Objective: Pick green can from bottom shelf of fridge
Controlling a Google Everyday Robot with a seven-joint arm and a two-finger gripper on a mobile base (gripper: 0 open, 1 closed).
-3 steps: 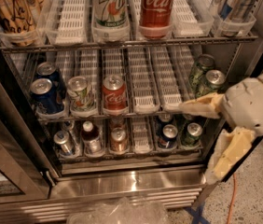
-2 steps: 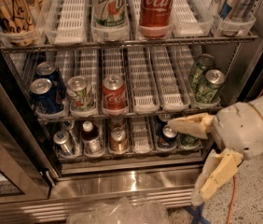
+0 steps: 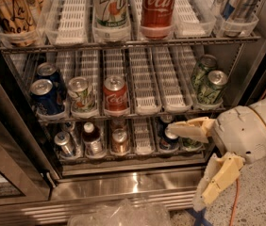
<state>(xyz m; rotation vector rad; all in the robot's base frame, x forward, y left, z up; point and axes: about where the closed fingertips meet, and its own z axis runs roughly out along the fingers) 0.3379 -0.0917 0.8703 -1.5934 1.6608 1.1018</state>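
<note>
Camera view looks down into the fridge point(image 3: 123, 185), its steel sill shiny below wire racks. On the top rack a red can point(image 3: 157, 4) reads "Coca-Cola" and a pale can point(image 3: 110, 6) shows a large "7"; a tan can point(image 3: 10, 13) has dark script I cannot read. The middle rack holds another Coca-Cola can point(image 3: 115, 95). The gripper point(image 3: 185, 166) is at the right end of the bottom shelf point(image 3: 142, 138), jaws spread wide: one cream finger reaches in over the green and dark blue cans, the other hangs below the front rail. The green can point(image 3: 191, 145) stands in the rightmost lane, mostly hidden behind the upper finger, beside a dark blue can point(image 3: 168, 138). No marking on it can be read.
</note>
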